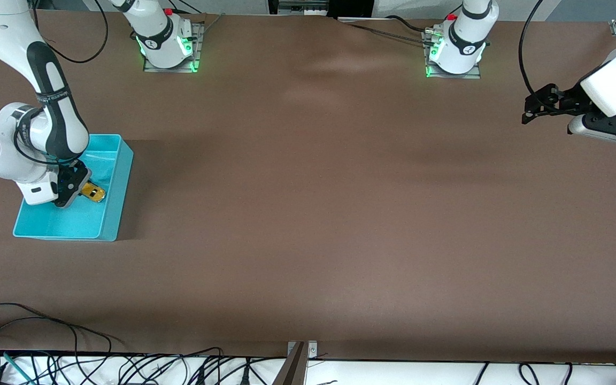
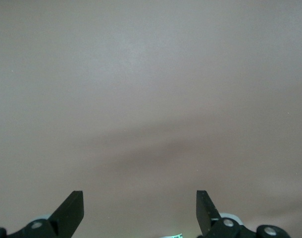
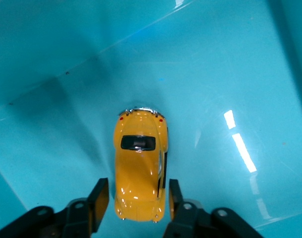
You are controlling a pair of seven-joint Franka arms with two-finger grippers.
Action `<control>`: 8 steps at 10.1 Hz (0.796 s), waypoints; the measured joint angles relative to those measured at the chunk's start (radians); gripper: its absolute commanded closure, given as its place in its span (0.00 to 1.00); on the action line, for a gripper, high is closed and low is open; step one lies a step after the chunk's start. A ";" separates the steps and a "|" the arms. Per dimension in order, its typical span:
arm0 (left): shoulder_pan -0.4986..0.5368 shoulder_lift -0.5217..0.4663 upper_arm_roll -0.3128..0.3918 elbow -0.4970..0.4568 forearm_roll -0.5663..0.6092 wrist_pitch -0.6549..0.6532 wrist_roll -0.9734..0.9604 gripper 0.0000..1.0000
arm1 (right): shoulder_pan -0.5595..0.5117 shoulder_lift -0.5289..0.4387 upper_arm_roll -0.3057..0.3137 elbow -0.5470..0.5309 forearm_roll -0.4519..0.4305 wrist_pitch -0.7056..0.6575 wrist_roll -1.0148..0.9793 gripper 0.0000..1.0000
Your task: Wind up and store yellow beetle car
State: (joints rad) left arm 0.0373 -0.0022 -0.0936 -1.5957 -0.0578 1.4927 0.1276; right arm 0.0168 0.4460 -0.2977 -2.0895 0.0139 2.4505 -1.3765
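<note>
Down in the cyan bin (image 1: 118,187), toward the right arm's end of the counter (image 1: 308,214), the yellow beetle car (image 1: 94,192) sits between the fingers of the right gripper (image 3: 136,203), which flank its body closely; whether the pads actually press on it or have just let go is hard to judge, so the grasp is uncertain. If the spring is wound, releasing the car could send it rolling into the bin wall, or tip it should one finger drag as the gripper lifts. A lift with the fingers barely parted might also carry the car back out. Well apart, the left gripper (image 2: 139,210) waits over bare counter, fingers spread wide and holding nothing.
</note>
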 measured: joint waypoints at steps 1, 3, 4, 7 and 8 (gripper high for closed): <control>0.000 0.000 0.000 0.000 0.000 0.000 0.000 0.00 | 0.001 -0.004 0.001 0.003 0.001 0.003 0.000 0.25; 0.000 0.000 -0.001 0.000 0.000 0.000 0.001 0.00 | 0.004 -0.049 0.011 0.026 0.005 -0.028 0.023 0.24; 0.000 0.000 -0.001 0.000 0.000 0.000 0.001 0.00 | 0.006 -0.087 0.017 0.056 0.006 -0.096 0.077 0.23; 0.000 0.000 -0.001 0.000 0.000 0.000 0.001 0.00 | 0.010 -0.196 0.058 0.207 0.006 -0.369 0.323 0.05; 0.000 0.000 -0.002 0.000 0.000 0.000 0.001 0.00 | 0.011 -0.217 0.076 0.273 0.006 -0.453 0.412 0.00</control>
State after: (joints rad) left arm 0.0368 -0.0022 -0.0951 -1.5957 -0.0578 1.4927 0.1283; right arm 0.0279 0.2290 -0.2219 -1.8167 0.0197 1.9971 -0.9648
